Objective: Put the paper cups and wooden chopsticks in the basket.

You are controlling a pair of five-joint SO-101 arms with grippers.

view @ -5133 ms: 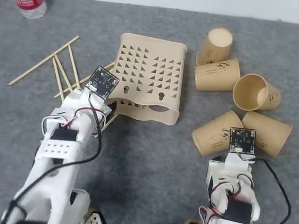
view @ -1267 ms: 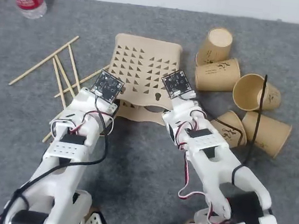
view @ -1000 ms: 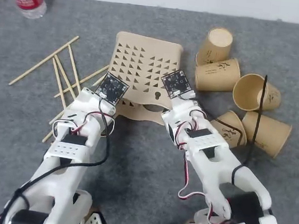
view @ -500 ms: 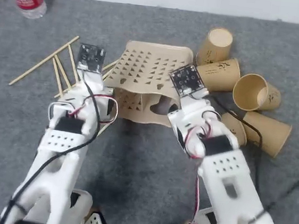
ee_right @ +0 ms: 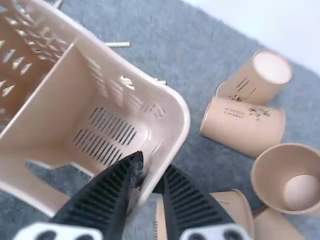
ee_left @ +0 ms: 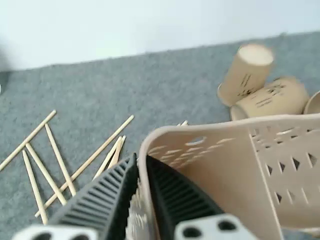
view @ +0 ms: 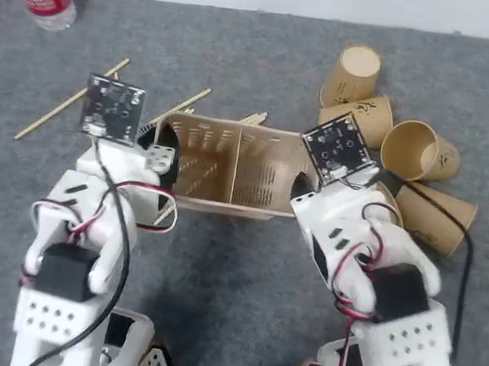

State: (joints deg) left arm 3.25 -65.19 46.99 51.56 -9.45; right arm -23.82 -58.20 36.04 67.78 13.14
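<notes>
Judging by its thin, pierced walls, we take the beige perforated plastic basket (view: 233,128) to be light and slightly springy, best gripped at the rim of its short end walls. Both arms have it there: the left gripper (ee_left: 141,167) is clamped over one end wall and the right gripper (ee_right: 150,172) is pinched over the opposite rim. The basket is held mouth-up between them over the grey carpeted table (view: 258,53). The tan paper cups (view: 418,151) lie tumbled just beside its right end. They should crush and roll easily, so we would take one lightly by the lip. The thin wooden chopsticks (view: 55,111) lie flat to the left, awkward to pinch. The left arm covers several chopsticks and the right arm half hides one cup. We cannot tell whether the basket touches the carpet.
</notes>
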